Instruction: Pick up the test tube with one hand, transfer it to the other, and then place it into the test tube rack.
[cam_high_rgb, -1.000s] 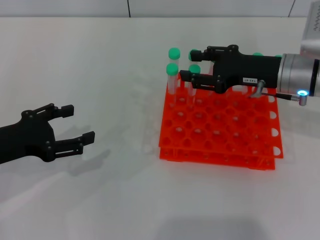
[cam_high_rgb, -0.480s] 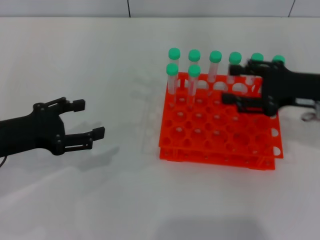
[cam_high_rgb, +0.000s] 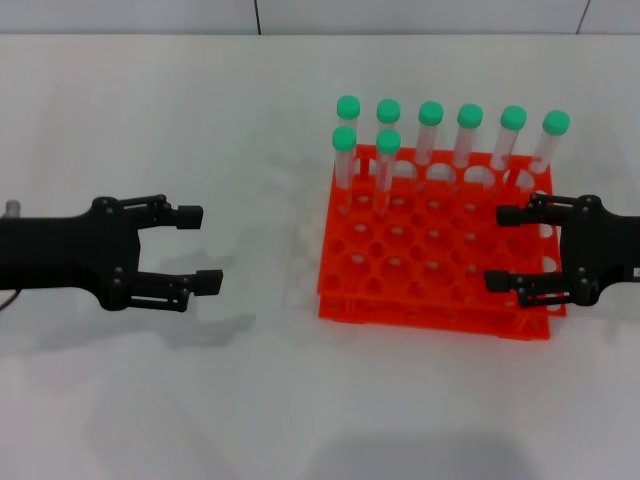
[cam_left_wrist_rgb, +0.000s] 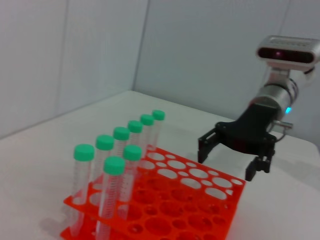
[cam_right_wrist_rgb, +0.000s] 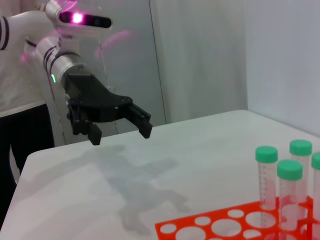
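Note:
The orange test tube rack (cam_high_rgb: 430, 312) stands right of centre on the white table. Several green-capped test tubes (cam_high_rgb: 430, 113) stand upright in its two back rows. No tube is in either gripper. My left gripper (cam_high_rgb: 200, 248) is open and empty, well above the table to the left of the rack. My right gripper (cam_high_rgb: 499, 249) is open and empty at the rack's right edge. The left wrist view shows the rack (cam_left_wrist_rgb: 190, 200), the tubes (cam_left_wrist_rgb: 114, 190) and the right gripper (cam_left_wrist_rgb: 227, 162). The right wrist view shows the left gripper (cam_right_wrist_rgb: 120, 132) beyond the rack (cam_right_wrist_rgb: 220, 227).
The white table (cam_high_rgb: 200, 400) spreads around the rack. A grey wall (cam_high_rgb: 400, 15) bounds it at the back. Most of the rack's front holes hold nothing.
My right gripper has drawn back from the rack's back rows to its right edge, uncovering the back row of tubes. My left gripper has moved right, toward the rack.

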